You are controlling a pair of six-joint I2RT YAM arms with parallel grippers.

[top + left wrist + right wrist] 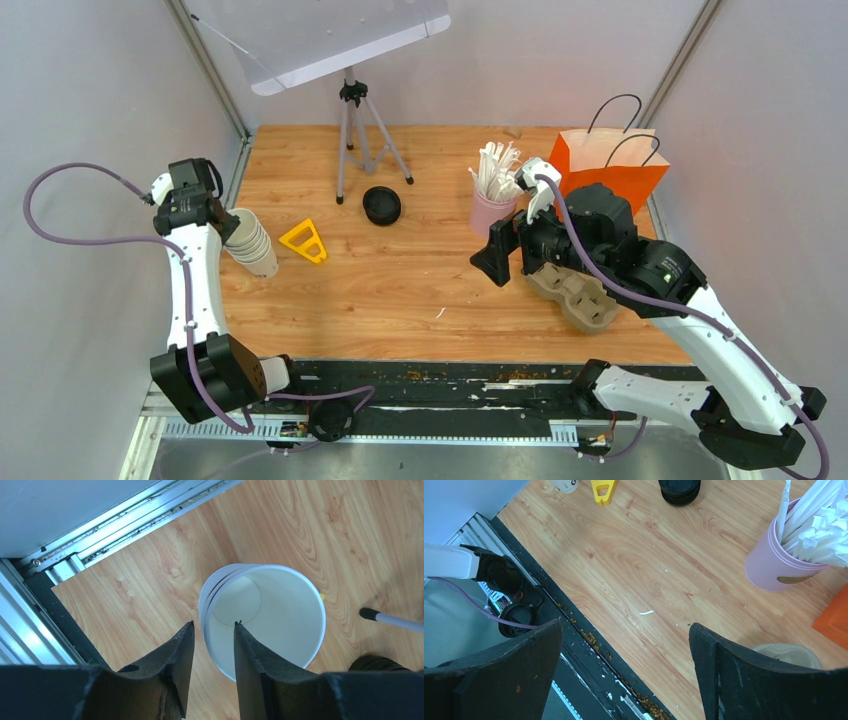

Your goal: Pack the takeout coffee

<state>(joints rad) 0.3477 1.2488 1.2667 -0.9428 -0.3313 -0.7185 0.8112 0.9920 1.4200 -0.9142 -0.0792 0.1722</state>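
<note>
A nested stack of white paper cups (252, 243), without lids, leans at the table's left edge. In the left wrist view I look straight into the top cup (272, 615). My left gripper (214, 625) straddles its near rim, one finger inside the cup and the other outside, with a gap still showing on both sides of the wall. In the top view it (216, 215) sits just left of the stack. A pile of round black lids (381, 205) lies mid-table. My right gripper (625, 625) hangs wide open and empty above the table's near right, next to the brown pulp tray (577, 292).
A pink cup of white straws (492, 208) and an orange paper bag (611, 166) stand at the back right. A yellow plastic piece (304, 241) lies beside the cup stack. A tripod (353, 140) stands at the back centre. Crumbs line the black strip at the near edge (594, 640).
</note>
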